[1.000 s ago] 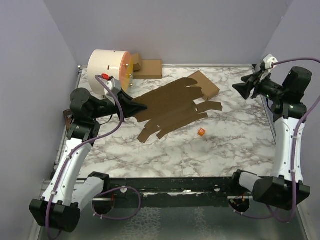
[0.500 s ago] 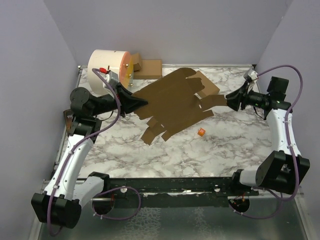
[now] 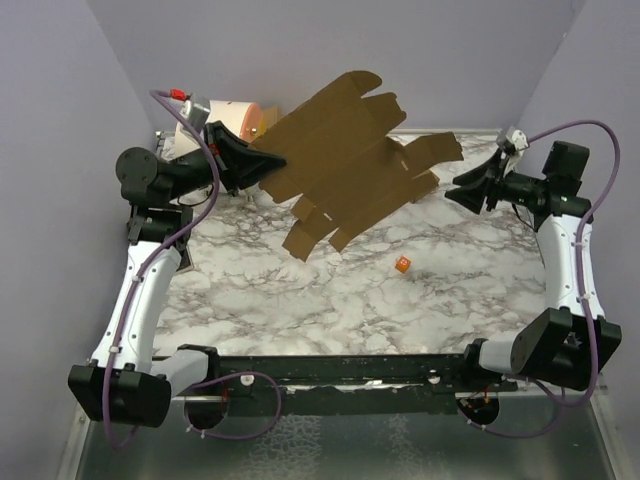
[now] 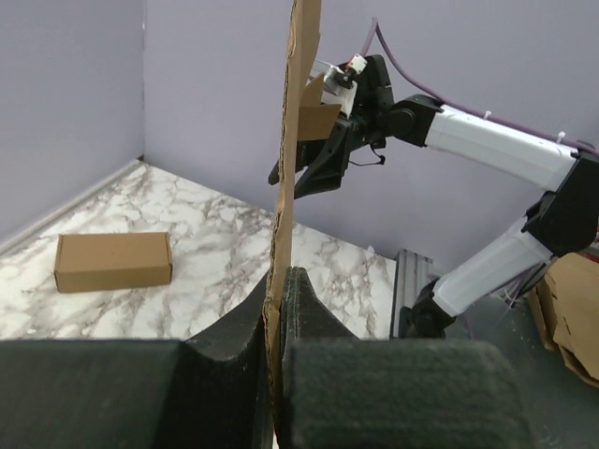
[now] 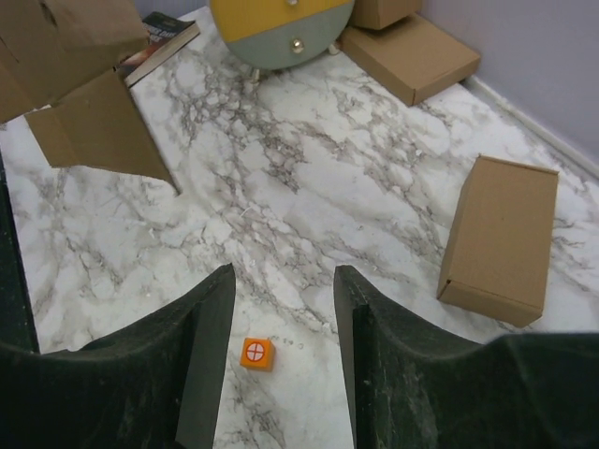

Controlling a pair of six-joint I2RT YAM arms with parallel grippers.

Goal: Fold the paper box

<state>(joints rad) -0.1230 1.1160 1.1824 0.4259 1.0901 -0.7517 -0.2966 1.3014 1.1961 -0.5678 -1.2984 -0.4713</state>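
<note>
The paper box (image 3: 345,150) is a flat brown die-cut sheet, held up off the table and tilted. My left gripper (image 3: 262,160) is shut on its left edge. In the left wrist view the sheet (image 4: 285,178) runs edge-on up from between the shut fingers of the left gripper (image 4: 279,285). My right gripper (image 3: 458,190) hangs open just right of the sheet's right flap and is not touching it. In the right wrist view the right gripper (image 5: 284,281) has only marble and the small orange cube on it in view between its fingers, and the sheet's flaps (image 5: 89,126) show at the upper left.
A small orange cube (image 3: 402,265) (image 5: 257,353) lies on the marble table (image 3: 330,310). A closed brown carton (image 5: 501,238) (image 4: 112,262) lies below the sheet. At the back stand a flat carton (image 5: 407,56) and a round yellow drum (image 5: 281,28) (image 3: 225,115). Purple walls close the sides.
The left gripper has lifted the sheet off the table, up and toward the back. The right arm swung in toward the sheet's right flap.
</note>
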